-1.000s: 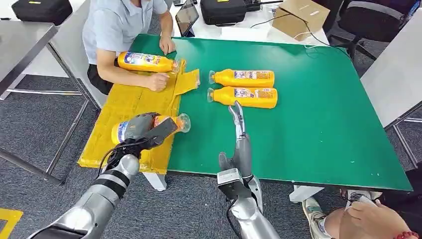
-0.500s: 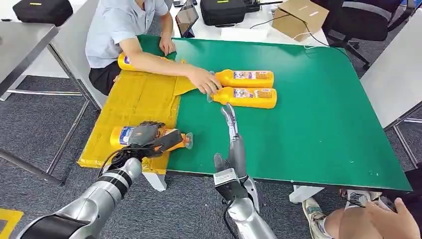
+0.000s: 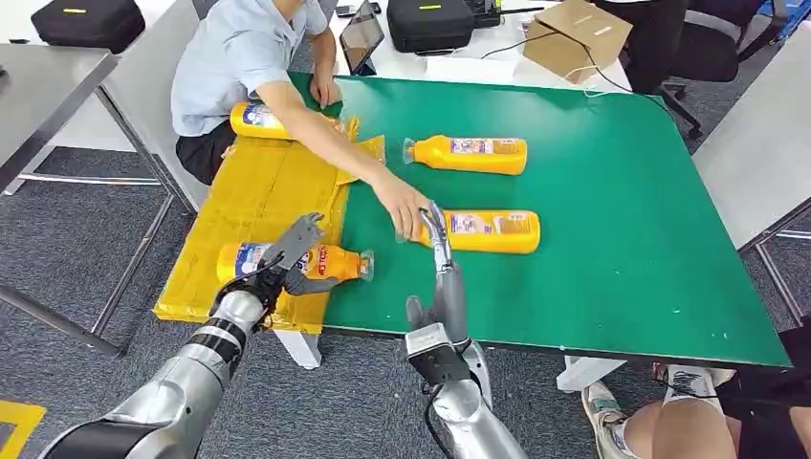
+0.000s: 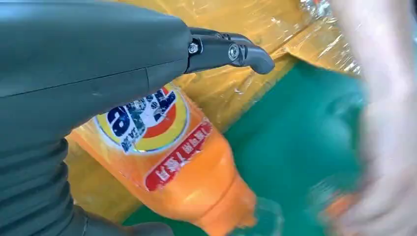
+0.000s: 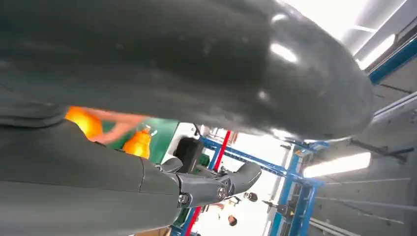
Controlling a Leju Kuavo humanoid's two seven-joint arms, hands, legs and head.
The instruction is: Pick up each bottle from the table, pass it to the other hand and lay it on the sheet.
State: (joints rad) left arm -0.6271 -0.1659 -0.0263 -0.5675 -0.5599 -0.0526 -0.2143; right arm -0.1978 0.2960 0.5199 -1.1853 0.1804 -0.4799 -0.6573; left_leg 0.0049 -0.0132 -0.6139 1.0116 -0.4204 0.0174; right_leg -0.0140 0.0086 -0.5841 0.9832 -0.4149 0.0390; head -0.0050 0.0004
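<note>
Moved since the earlier frames: the person's arm now reaches lower across the counter, and the near bottle lies lower and further right than it did, well apart from the far bottle; the left hand has let go of its bottle.

Item 1: released bottle, lower left of the head view, on its side, body on the yellow sheet, cap end out over the green counter. The left wrist view shows its orange body and round label below the hand.

Item 2: left hand, just above that bottle, fingers spread and holding nothing.

Item 3: right hand, centre of the head view, fingers straight and pointing up the frame, tips near the cap end of the near bottle and the person's hand; nothing held.

Item 4: near bottle, centre of the frame, on its side, the person's hand at its cap end.

Item 5: far bottle, above it, on its side.

Item 6: fourth bottle, upper left, lying on the sheet, partly hidden by the person's arm.
</note>
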